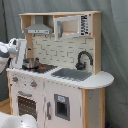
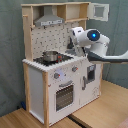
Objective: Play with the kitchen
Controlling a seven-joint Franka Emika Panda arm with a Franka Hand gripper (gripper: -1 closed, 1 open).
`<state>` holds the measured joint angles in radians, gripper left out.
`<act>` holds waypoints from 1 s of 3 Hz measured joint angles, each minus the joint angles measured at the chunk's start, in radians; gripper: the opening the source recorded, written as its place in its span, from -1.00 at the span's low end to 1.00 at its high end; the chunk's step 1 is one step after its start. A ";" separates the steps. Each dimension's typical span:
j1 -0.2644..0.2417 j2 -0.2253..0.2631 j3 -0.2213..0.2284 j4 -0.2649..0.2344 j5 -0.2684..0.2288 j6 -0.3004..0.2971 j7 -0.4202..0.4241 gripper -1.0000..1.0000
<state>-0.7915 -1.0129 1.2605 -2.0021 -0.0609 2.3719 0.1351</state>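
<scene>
On the stovetop (image 1: 40,68) of the kitchen (image 1: 60,75) stands a small metal pot (image 1: 31,63); what it holds, if anything, cannot be made out in either exterior view. The kitchen itself stands upright on a wooden floor (image 2: 95,112) before a grey curtain (image 1: 116,45). Beside the stovetop, toward the first exterior view's right, a grey sink (image 1: 71,74) is set into the counter, and it looks bare inside; a black faucet (image 1: 83,59) arches up just behind it. Above the stovetop hangs a grey hood (image 1: 39,29), and next to the hood an upper shelf compartment (image 1: 71,26) has something striped at its right end. Below the stovetop sits the oven door (image 2: 65,95). The robot arm's gripper (image 2: 70,46) hovers above the counter, near the pot but apart from it; its fingers are spread.
</scene>
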 joint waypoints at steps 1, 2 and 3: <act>-0.043 0.074 0.035 0.053 0.000 -0.007 -0.027 1.00; -0.087 0.145 0.085 0.111 0.000 -0.022 -0.053 1.00; -0.132 0.210 0.145 0.173 0.000 -0.052 -0.078 1.00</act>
<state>-0.9230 -0.8030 1.4060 -1.8287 -0.0610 2.3200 0.0571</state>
